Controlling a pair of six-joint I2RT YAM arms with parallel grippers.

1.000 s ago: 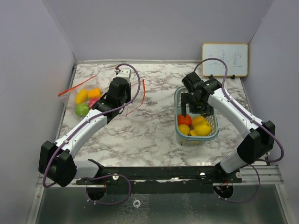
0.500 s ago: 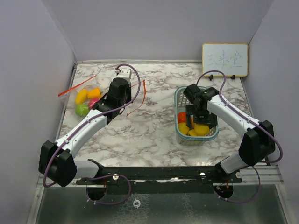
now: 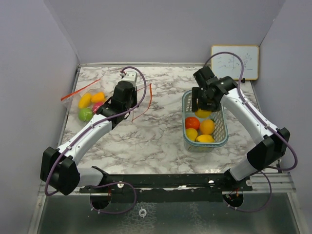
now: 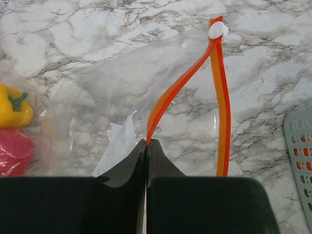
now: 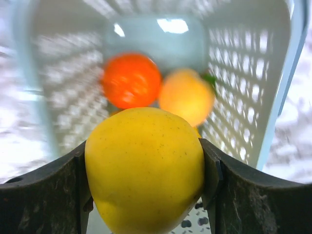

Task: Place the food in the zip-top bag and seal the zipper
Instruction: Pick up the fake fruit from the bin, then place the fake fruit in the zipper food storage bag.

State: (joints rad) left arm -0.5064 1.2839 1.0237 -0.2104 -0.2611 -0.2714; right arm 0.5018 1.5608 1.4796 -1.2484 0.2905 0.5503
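My right gripper (image 3: 203,111) is shut on a large yellow fruit (image 5: 145,168), held above the far end of the pale green mesh basket (image 3: 222,131). An orange-red fruit (image 3: 192,123), an orange one (image 3: 207,126) and yellow ones (image 3: 204,138) lie in the basket. My left gripper (image 4: 146,142) is shut on the near orange zipper strip (image 4: 175,92) of the clear zip-top bag (image 3: 92,105), holding its mouth open; the white slider (image 4: 217,30) sits at the far end. Yellow (image 3: 85,101), orange (image 3: 98,96), pink and green (image 3: 85,114) fruits lie in another bag at the left.
A small whiteboard (image 3: 235,62) leans against the back wall at the right. Grey walls close the marble table (image 3: 156,141) on three sides. The basket's corner shows at the right edge of the left wrist view (image 4: 300,161).
My right gripper went down into the basket, closed on the yellow fruit and has lifted it up and toward the far end. The left arm has not moved.
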